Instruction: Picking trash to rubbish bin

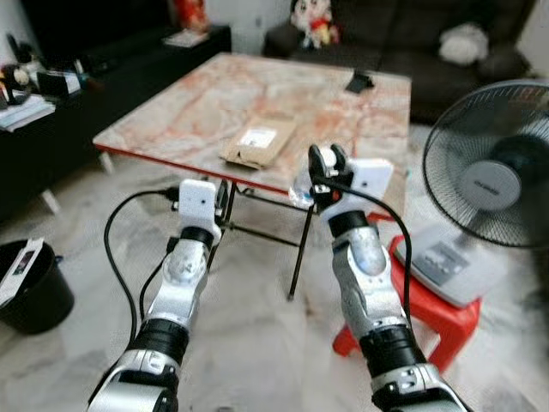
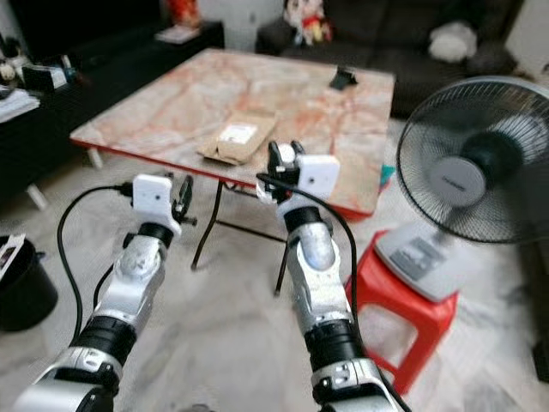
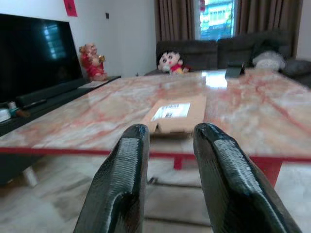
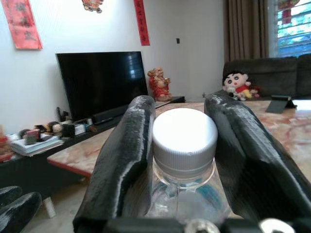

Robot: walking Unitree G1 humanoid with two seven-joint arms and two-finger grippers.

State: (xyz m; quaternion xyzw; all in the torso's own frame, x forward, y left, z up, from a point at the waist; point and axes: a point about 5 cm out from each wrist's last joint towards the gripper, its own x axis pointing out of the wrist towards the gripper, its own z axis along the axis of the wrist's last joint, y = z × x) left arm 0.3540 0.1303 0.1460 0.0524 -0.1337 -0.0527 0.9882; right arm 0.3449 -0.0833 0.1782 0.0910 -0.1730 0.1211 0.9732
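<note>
Marble table [image 1: 343,120] ahead, right pincer [image 4: 182,145] clamping white-capped bottle [image 4: 184,141]

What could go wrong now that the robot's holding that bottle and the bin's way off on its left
The right gripper holds the clear bottle only around its neck under the white cap, so it may slip or swing as the robot turns. The black bin sits on the floor far to the left, so a drop from this side would likely miss. The fan on the red stool stands close to the right arm and could get bumped.
</note>
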